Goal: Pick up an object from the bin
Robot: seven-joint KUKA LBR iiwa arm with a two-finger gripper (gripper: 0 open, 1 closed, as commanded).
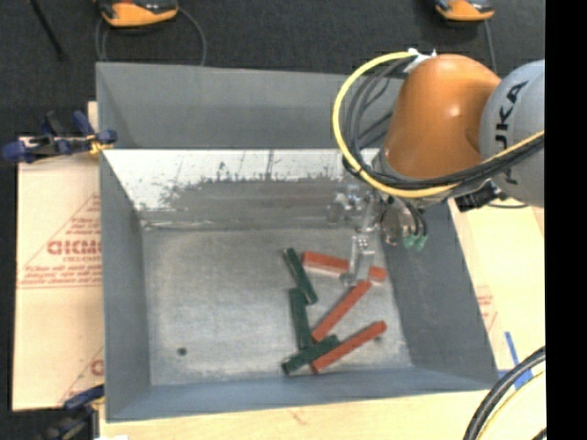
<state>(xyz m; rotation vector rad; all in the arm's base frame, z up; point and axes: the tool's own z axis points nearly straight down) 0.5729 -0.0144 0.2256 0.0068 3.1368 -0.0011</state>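
The bin (124,273) is plain grey, its back wall speckled with dark scratches. In it lie orange-red sticks (342,309) and dark green sticks (300,322). The arm's cover (440,117) is glossy orange, ringed by a yellow cable (340,108). The gripper (361,271) is silver.

Orange stick (323,263) lies flat, left-right, at far end of heap (300,319) of orange and green sticks, right of centre.
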